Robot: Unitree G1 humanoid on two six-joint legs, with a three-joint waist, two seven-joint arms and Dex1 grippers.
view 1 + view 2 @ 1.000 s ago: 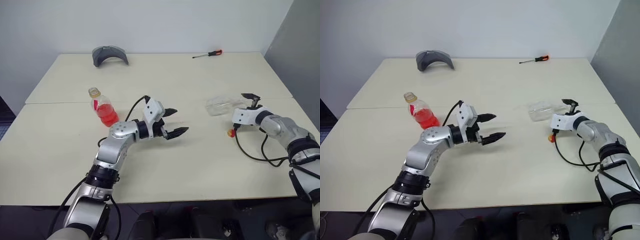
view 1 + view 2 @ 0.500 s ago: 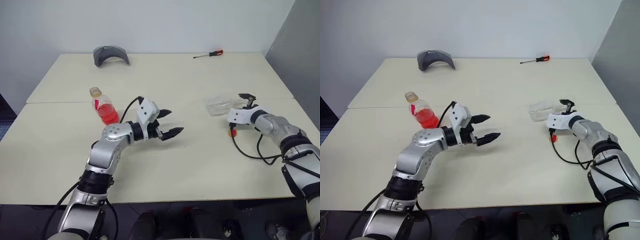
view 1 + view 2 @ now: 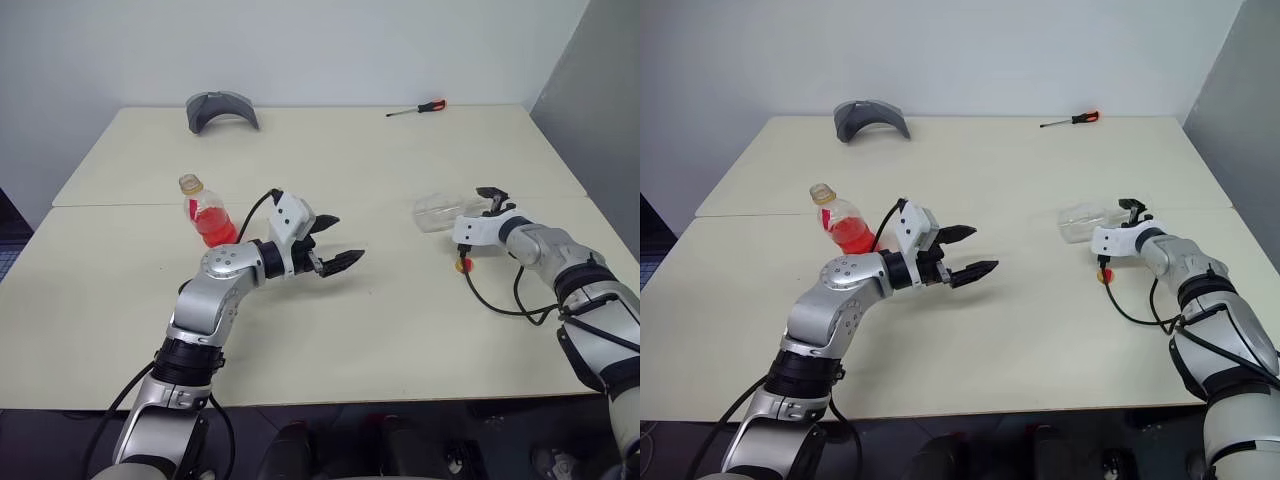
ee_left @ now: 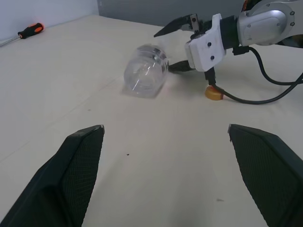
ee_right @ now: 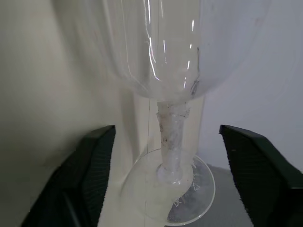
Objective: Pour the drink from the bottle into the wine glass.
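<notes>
Clear and empty, the wine glass (image 3: 438, 211) lies on its side on the tabletop (image 3: 400, 330), right hand (image 3: 488, 200) at its stem; the bottle (image 3: 206, 214) stands behind the left hand (image 3: 332, 242), spread wide. Left wrist: glass lying. Right wrist: fingers (image 5: 97, 161) flank the stem, apart.

A pale cream table (image 3: 400, 330) fills the scene, with a seam running across it from side to side; at its far edge, toward the left, a grey curved object (image 3: 220, 108) rests arched on the surface. A screwdriver (image 3: 416, 107) with a red-and-black handle lies flat near the far edge, toward the right, well apart from the grey object; a plain white wall (image 3: 300, 45) rises behind, and a grey panel (image 3: 600, 90) stands at the right.
</notes>
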